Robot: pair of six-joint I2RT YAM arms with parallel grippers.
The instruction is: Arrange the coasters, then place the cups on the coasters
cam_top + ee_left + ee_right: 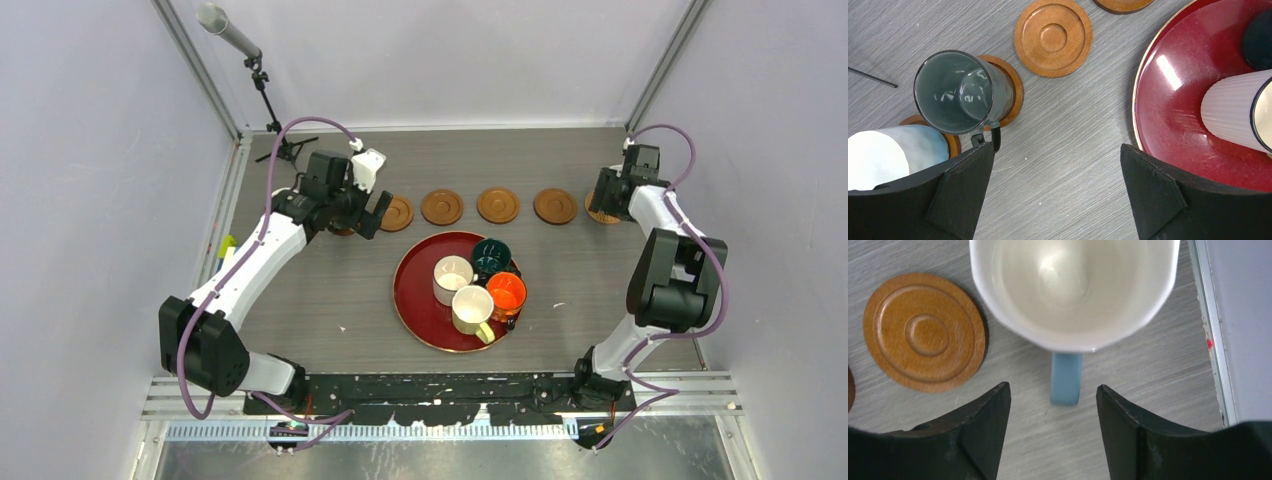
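Right gripper [1053, 387] stands open, holding nothing; the blue-handled mug [1073, 285] sits at twelve o'clock, handle between the fingertips. Left gripper [1057, 147] gapes wide; grey-green mug [960, 92] on a coaster [1015, 92] at ten o'clock.

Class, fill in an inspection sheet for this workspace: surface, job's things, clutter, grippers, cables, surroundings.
Surface: grey wood-grain table.
Job's things: coasters in a far row; four cups on red tray; grey-green cup and pale cup on coasters; blue-handled cup at the row's right end.
Clutter: mic stand far left; white specks.
Grippers: left gripper open, empty; right gripper open, fingers either side of the cup's handle.
Cables: purple cables loop above both arms.
Surroundings: pale walls, metal frame.
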